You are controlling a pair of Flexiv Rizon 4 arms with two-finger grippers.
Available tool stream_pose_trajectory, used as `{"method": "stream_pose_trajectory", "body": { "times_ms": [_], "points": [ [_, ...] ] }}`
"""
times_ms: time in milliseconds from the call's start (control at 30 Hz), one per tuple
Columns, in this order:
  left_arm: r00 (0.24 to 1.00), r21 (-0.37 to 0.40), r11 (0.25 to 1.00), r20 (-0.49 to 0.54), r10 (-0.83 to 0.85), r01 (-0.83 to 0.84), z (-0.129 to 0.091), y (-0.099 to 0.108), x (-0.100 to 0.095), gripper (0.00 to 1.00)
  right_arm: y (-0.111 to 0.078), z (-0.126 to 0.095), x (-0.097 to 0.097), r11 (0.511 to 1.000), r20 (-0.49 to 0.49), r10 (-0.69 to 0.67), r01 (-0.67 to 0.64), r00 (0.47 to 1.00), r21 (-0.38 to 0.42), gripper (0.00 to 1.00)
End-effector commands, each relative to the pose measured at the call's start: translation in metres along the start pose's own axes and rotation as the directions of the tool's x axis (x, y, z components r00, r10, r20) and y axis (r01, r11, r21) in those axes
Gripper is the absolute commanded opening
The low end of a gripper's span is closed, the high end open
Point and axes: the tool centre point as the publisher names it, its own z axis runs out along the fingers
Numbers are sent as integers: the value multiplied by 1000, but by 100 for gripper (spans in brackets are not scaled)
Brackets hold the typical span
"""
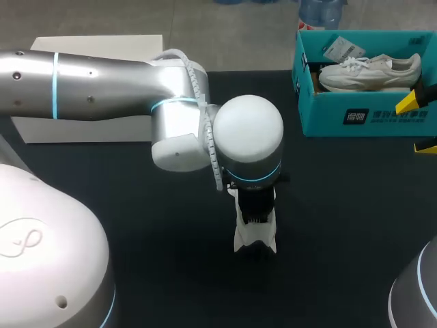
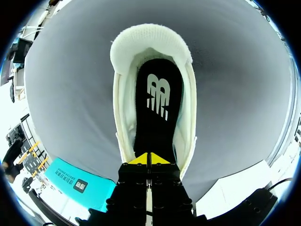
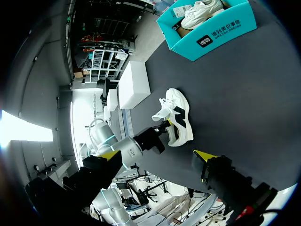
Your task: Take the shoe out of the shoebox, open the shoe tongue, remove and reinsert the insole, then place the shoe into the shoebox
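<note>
Our left claw (image 2: 149, 159) is clenched, its yellow tips together right over the black insole (image 2: 157, 103) inside a white shoe (image 1: 256, 236). The shoe sits near the middle of the worktop (image 1: 171, 273). Our right claw (image 3: 157, 154) is released, fingers wide apart, at the right edge near the teal shoebox (image 1: 362, 119). The shoebox stands at the far right corner with another white shoe (image 1: 369, 72) lying in it.

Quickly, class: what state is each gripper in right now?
Left gripper: shut, tips inside the shoe.
Right gripper: open, holding nothing.
</note>
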Motion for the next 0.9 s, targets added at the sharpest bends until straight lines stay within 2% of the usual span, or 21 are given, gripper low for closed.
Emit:
{"method": "stream_pose_trajectory", "body": {
  "times_ms": [33, 67, 100, 133, 167, 200, 233, 533, 733, 900],
  "points": [
    [1000, 15, 1000, -3, 20, -20, 0, 3, -1, 0, 0, 0, 0, 1000, 2, 1, -1, 1000, -1, 100],
    [1000, 18, 1000, -7, 24, -24, -1, 3, 0, 14, 0, 0, 0, 1000, 2, 1, -1, 1000, -1, 100],
    [1000, 18, 1000, -7, 23, -23, 0, 4, 0, 36, 0, 0, 0, 1000, 2, 1, -1, 1000, -1, 100],
    [1000, 26, 999, -6, 19, -19, 0, 6, 0, 49, 0, 0, 0, 1000, 2, 1, -1, 1000, -1, 100],
    [1000, 28, 999, -7, 18, -18, 0, 7, 1, 73, 0, 0, 0, 1000, 2, 1, -1, 1000, -1, 100],
    [1000, 28, 999, -9, 18, -18, 0, 7, 1, 79, 0, 0, 0, 1000, 2, 1, -1, 1000, -1, 100],
    [1000, 37, 999, -10, 20, -20, -1, 8, 1, 100, 0, 0, 0, 1000, 2, 1, -1, 1000, -1, 100],
    [999, 75, 996, -13, 50, -49, -9, 1, 5, 100, 0, 0, 0, 1000, 2, 1, -1, 1000, -1, 100],
    [997, 66, 996, -33, 67, -65, -11, 0, 11, 100, 0, 0, 0, 1000, 2, 1, -1, 1000, -1, 100],
    [997, 57, 996, -44, 70, -67, -14, 6, 12, 100, 0, 0, 0, 1000, 2, 1, -1, 1000, -1, 100]
  ]
}}
